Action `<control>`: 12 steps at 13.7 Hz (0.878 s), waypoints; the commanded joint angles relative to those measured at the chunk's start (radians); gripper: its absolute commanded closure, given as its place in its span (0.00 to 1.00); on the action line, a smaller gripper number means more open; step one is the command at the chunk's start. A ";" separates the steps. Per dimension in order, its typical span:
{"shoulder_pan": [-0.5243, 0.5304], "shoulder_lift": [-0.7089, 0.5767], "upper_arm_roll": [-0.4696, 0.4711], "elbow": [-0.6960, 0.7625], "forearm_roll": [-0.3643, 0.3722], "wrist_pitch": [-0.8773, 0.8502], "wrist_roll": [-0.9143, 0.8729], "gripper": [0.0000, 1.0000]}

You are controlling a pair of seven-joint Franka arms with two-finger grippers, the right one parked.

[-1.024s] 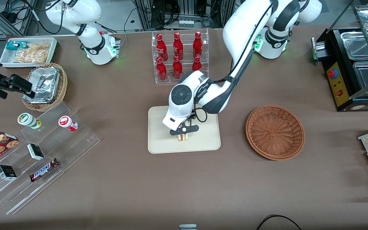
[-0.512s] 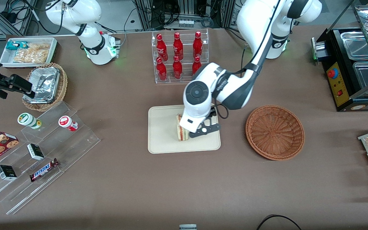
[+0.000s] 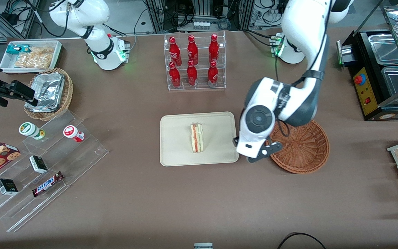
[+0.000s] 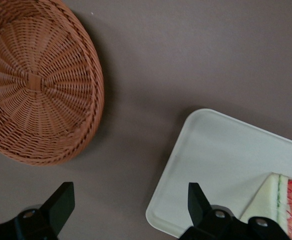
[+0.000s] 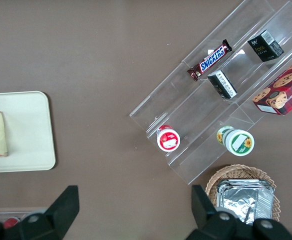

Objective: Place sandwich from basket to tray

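Where the brown worktop (image 3: 199,193) runs out toward its edges, clutter gathers, but its middle holds only the three task things. Largest of these is the tray (image 3: 176,152), lying flat at the worktop's centre, with a clear rack of red bottles (image 3: 193,62) farther from the front camera than it. Beside the tray, toward the working arm's end, sits the basket (image 3: 306,152), round and with nothing in it; a strip of bare worktop shows between the two in the wrist view, where basket (image 4: 36,85) and tray (image 4: 220,165) lie apart. The sandwich (image 3: 196,137) rests on the tray near its middle, its red and green filling edge facing up; the wrist camera catches only a corner of it (image 4: 278,200).

The claw (image 3: 259,154) hangs above the gap between tray and basket, over the basket's rim nearest the tray and just off the tray's corner. It is released: in the wrist view its two dark fingers (image 4: 58,202) stand wide apart with nothing between them but worktop and tray edge. So the sandwich lies well clear of the claw, to the side of it toward the parked arm's end, untouched.

Toward that end's edge stand a stepped clear shelf (image 3: 43,173) of snacks and a tan basket with foil containers (image 3: 48,91).
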 commanded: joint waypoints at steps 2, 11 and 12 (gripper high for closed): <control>0.066 -0.133 -0.002 -0.130 0.011 -0.006 0.131 0.00; 0.302 -0.391 -0.051 -0.324 0.013 -0.103 0.493 0.00; 0.369 -0.412 -0.108 -0.324 0.014 -0.124 0.510 0.00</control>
